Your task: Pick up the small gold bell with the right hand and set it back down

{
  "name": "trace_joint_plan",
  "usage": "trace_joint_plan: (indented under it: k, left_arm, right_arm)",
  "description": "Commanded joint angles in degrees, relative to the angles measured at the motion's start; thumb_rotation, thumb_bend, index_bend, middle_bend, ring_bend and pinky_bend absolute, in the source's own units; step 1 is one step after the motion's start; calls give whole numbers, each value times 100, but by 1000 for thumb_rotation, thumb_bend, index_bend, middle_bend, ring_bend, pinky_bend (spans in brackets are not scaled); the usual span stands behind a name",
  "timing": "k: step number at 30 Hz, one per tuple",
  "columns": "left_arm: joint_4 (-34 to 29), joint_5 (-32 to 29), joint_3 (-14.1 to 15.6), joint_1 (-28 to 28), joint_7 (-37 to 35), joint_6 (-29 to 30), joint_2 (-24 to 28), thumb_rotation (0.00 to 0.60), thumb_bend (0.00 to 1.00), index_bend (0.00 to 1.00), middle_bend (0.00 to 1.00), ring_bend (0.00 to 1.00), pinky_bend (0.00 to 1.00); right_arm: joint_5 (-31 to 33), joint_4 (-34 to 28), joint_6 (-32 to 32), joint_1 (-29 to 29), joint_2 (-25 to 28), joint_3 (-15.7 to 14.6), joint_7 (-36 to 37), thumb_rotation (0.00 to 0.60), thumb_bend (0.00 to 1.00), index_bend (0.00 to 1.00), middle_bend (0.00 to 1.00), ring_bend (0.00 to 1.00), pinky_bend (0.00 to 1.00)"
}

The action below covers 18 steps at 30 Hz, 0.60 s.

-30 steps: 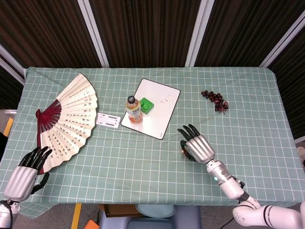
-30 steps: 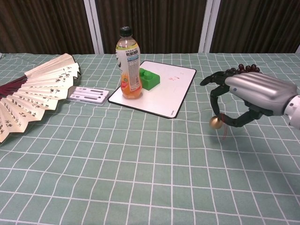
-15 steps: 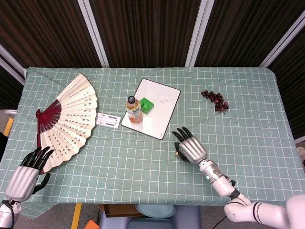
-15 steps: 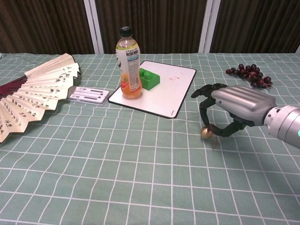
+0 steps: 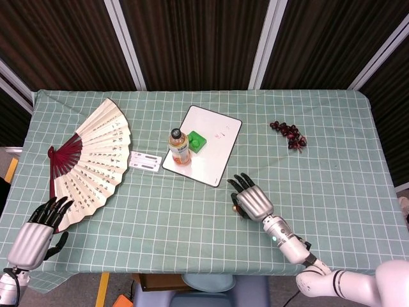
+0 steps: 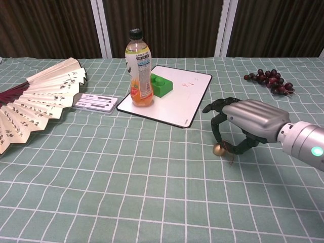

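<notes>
Gold catches my eye under my right hand (image 6: 246, 121): the bell (image 6: 219, 149) hangs pinched between its dark fingertips (image 6: 218, 132), right at the green checked cloth (image 6: 126, 192), and I cannot tell whether it touches the cloth or hangs just above it. A thin reddish cord trails beside it. From the head view the right hand (image 5: 251, 201) covers most of the bell (image 5: 235, 208), which sits just in front of the whiteboard's (image 5: 215, 150) near corner. My left hand (image 5: 35, 236) hovers at the table's near left edge, holding nothing, fingers spread, their tips close to the fan's (image 5: 89, 160) red handle. On the whiteboard stand a bottle (image 6: 138, 68) and a green block (image 6: 161, 84). A white strip (image 6: 96, 102) lies between fan and board, and grapes (image 6: 269, 80) lie well apart at the far right.
</notes>
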Motion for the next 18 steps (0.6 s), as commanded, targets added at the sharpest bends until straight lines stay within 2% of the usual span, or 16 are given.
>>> trace_joint_plan:
  k: [1, 3, 4, 6, 7, 10, 12, 15, 18]
  left_arm:
    - [-10, -7, 1, -1, 0, -8, 2, 600, 469, 57, 58, 28, 167]
    - [-14, -1, 2, 1, 3, 0, 5, 600, 469, 57, 58, 28, 167]
    - [-18, 8, 7, 2, 1, 4, 8, 600, 469, 57, 58, 28, 167]
    - [-27, 39, 20, 4, -3, 17, 15, 600, 469, 57, 57, 28, 166]
    - [-28, 52, 24, 5, -1, 26, 16, 600, 468, 57, 55, 28, 165]
    - [-35, 72, 31, 14, -1, 50, 24, 600, 469, 57, 53, 28, 165]
    - [-39, 68, 29, 17, 1, 54, 28, 600, 469, 57, 53, 28, 165]
    - [-44, 67, 21, 32, -11, 93, 40, 600, 469, 58, 53, 28, 165]
    - [-39, 83, -2, 55, -26, 181, 43, 600, 469, 58, 52, 27, 165]
  right_arm:
    - [16, -13, -17, -5, 15, -10, -16, 600, 549, 687, 210, 0, 0]
    - [48, -50, -43, -12, 47, -20, -56, 600, 550, 652, 210, 0, 0]
    - [71, -82, -67, -15, 72, -26, -71, 600, 550, 604, 209, 0, 0]
    - [145, -217, -134, -23, 166, -32, -96, 600, 549, 489, 200, 0, 0]
    - [150, -306, -121, -35, 229, -32, -98, 600, 549, 385, 183, 0, 0]
    - [120, -611, -5, -109, 462, -54, -102, 600, 549, 182, 128, 0, 0]
    - [89, -892, 113, -188, 679, -81, -110, 600, 549, 99, 103, 0, 0]
    - [-175, -1439, 611, -466, 1170, -223, -103, 600, 549, 30, 76, 0, 0]
    - [-586, -1950, 1328, -965, 1799, -595, -96, 600, 549, 4, 37, 0, 0]
